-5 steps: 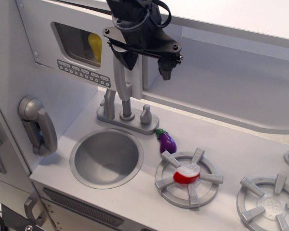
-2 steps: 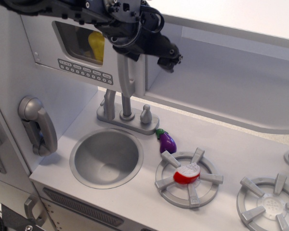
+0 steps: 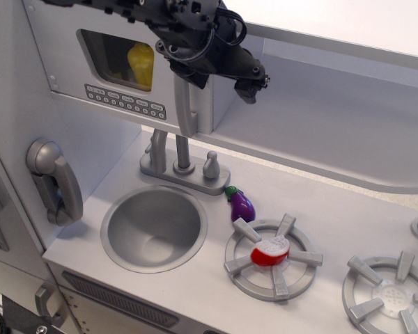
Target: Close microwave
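The microwave (image 3: 118,69) is a white box at the upper left with a window, a row of small grey buttons (image 3: 125,102) and a long vertical pale-grey handle (image 3: 185,108) at the door's right edge. A yellow object (image 3: 141,64) shows behind the window. The door lies close to flush with the box front. My black gripper (image 3: 223,80) reaches in from the top and hangs over the top of the handle. Its jaws stand apart. One fingertip (image 3: 249,90) hangs right of the door edge; the other is above the handle. It holds nothing.
A grey toy telephone handset (image 3: 54,181) hangs on the left wall. Below are a round sink (image 3: 153,228), a faucet (image 3: 183,149), a purple eggplant toy (image 3: 242,204), a burner (image 3: 245,264) with a red-and-white piece (image 3: 270,252), and a second burner (image 3: 390,289).
The door and its handle have swung right, toward the box. My gripper has risen and moved with it, staying spread around the handle's top.
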`<state>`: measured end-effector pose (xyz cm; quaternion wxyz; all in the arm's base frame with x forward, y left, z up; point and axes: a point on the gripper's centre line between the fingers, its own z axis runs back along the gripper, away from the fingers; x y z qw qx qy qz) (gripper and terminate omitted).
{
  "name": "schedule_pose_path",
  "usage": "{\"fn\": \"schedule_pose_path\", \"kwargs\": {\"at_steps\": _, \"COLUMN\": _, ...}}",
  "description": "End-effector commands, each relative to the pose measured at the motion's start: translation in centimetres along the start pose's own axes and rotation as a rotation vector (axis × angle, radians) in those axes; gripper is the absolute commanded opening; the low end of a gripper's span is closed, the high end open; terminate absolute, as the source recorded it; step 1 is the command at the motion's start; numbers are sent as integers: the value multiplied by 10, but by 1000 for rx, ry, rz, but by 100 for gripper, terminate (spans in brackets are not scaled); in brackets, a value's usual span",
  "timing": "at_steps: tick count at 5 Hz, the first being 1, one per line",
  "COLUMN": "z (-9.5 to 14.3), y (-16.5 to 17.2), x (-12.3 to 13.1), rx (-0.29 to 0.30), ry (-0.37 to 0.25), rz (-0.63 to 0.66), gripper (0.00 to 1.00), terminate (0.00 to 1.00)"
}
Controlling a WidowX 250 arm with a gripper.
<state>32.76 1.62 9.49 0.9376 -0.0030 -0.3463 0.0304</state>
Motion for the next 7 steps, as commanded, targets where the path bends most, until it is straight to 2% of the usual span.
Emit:
{"fn": "schedule_pose_path", "kwargs": {"at_steps": 1, "z": 43, "y": -6, "x": -21, "rx": -78, "ry": 158, "rz": -44, "gripper": 100, "terminate": 0}}
{"fn": "schedule_pose_path", "kwargs": {"at_steps": 2, "z": 59, "y": -8, "x": -42, "rx": -108, "ry": 285, "rz": -78, "gripper": 100, "terminate": 0}}
{"fn": "schedule_pose_path", "kwargs": {"at_steps": 3, "z": 69, "y": 4, "x": -57, "rx": -98, "ry": 406, "rz": -71, "gripper": 100, "terminate": 0}}
{"fn": "schedule_pose_path", "kwargs": {"at_steps": 4, "z": 68, "y": 25, "x": -65, "rx": -38, "ry": 513, "rz": -15, "gripper": 100, "terminate": 0}}
{"fn": "schedule_pose_path", "kwargs": {"at_steps": 6, "z": 68, "y": 25, "x": -65, "rx": -38, "ry": 513, "rz": -15, "gripper": 100, "terminate": 0}}
{"fn": "schedule_pose_path", "kwargs": {"at_steps": 7, "z": 68, "y": 25, "x": -65, "rx": -38, "ry": 513, "rz": -15, "gripper": 100, "terminate": 100}}
